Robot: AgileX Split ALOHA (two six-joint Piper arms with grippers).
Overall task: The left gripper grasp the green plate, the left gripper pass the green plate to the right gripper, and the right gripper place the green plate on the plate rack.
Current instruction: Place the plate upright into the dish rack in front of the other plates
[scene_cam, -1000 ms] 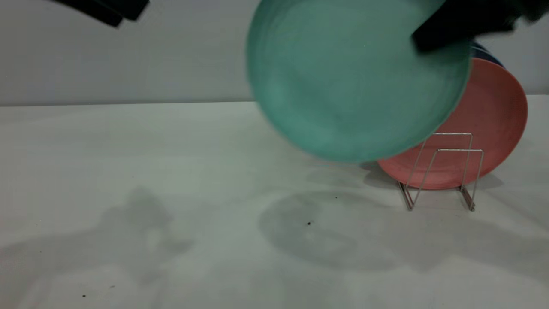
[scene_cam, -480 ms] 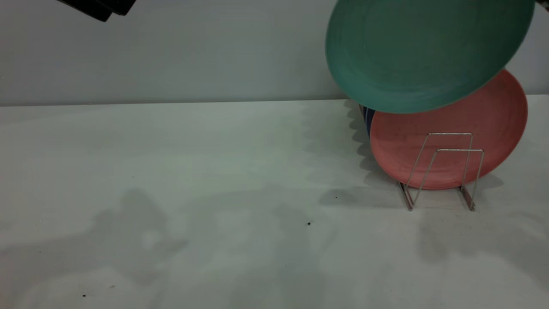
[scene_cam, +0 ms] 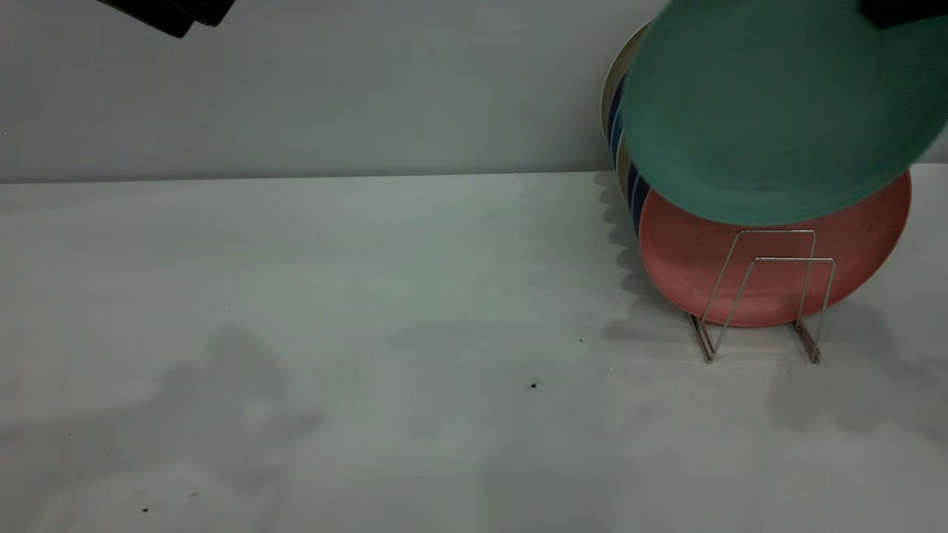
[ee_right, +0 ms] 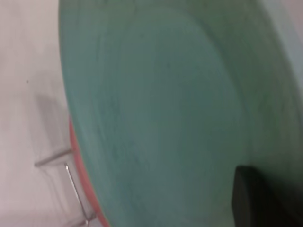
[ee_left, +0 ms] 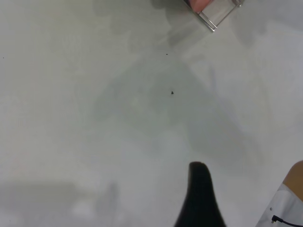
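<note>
The green plate (scene_cam: 770, 111) hangs tilted at the upper right, above and in front of the plate rack (scene_cam: 792, 258). It covers the top of the pink plate (scene_cam: 681, 252) that stands in the rack. My right gripper (scene_cam: 900, 11) is shut on the green plate's upper rim at the frame's top right corner. In the right wrist view the green plate (ee_right: 165, 109) fills most of the picture, with one dark finger (ee_right: 265, 198) pressed on it and the rack (ee_right: 52, 158) below. My left gripper (scene_cam: 170, 11) is high at the top left, empty. Only one finger (ee_left: 199, 189) shows in its wrist view.
Blue plates (scene_cam: 618, 126) and a cream plate (scene_cam: 609, 81) stand behind the pink one. The rack's two front loops hold no plate. The white table (scene_cam: 296, 333) runs left and forward. The rack's corner (ee_left: 215, 19) shows in the left wrist view.
The green plate has swung right from the table's middle to over the rack, first rising, then dropping a little. The left gripper drew slightly left and then stayed.
</note>
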